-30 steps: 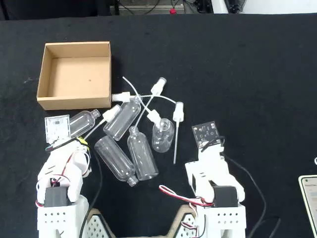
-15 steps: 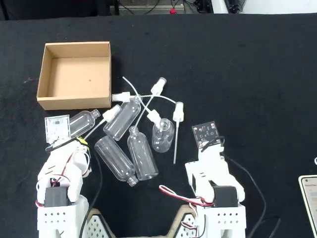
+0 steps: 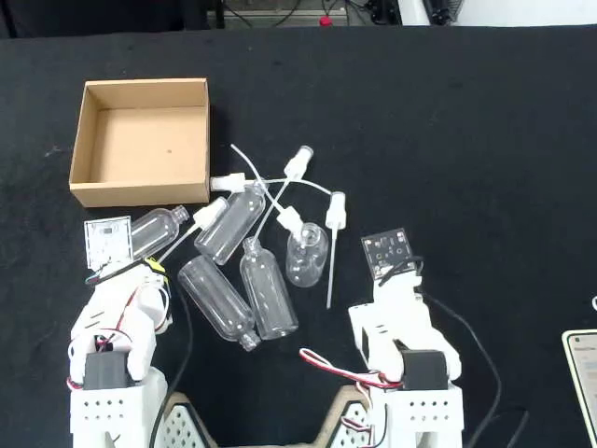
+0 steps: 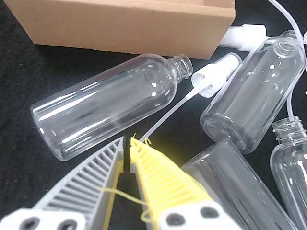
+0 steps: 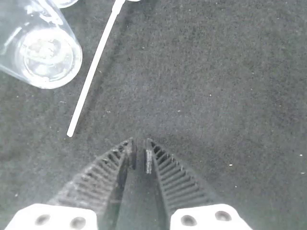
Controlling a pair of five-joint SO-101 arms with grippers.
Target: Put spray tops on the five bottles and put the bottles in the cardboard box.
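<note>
Several clear open-necked bottles lie loose mid-table, among them one (image 3: pixel 159 229) below the cardboard box (image 3: pixel 140 182) and two (image 3: pixel 268 287) side by side nearer the arms. White spray tops with thin tubes (image 3: pixel 336 210) are scattered among them, none fitted on a bottle. My left gripper (image 4: pixel 128 141) is shut and empty, just short of the nearest bottle (image 4: pixel 110 103) and a spray top (image 4: pixel 213 76). My right gripper (image 5: pixel 139 149) is slightly open and empty over bare cloth, with a bottle's base (image 5: pixel 45 57) and a tube (image 5: pixel 93 67) ahead of it.
The box, open and with nothing inside, stands at the back left; its wall (image 4: pixel 124 24) rises behind the nearest bottle. Black cloth (image 3: pixel 466 140) covers the table, bare on the right half. A white object (image 3: pixel 583 359) sits at the right edge.
</note>
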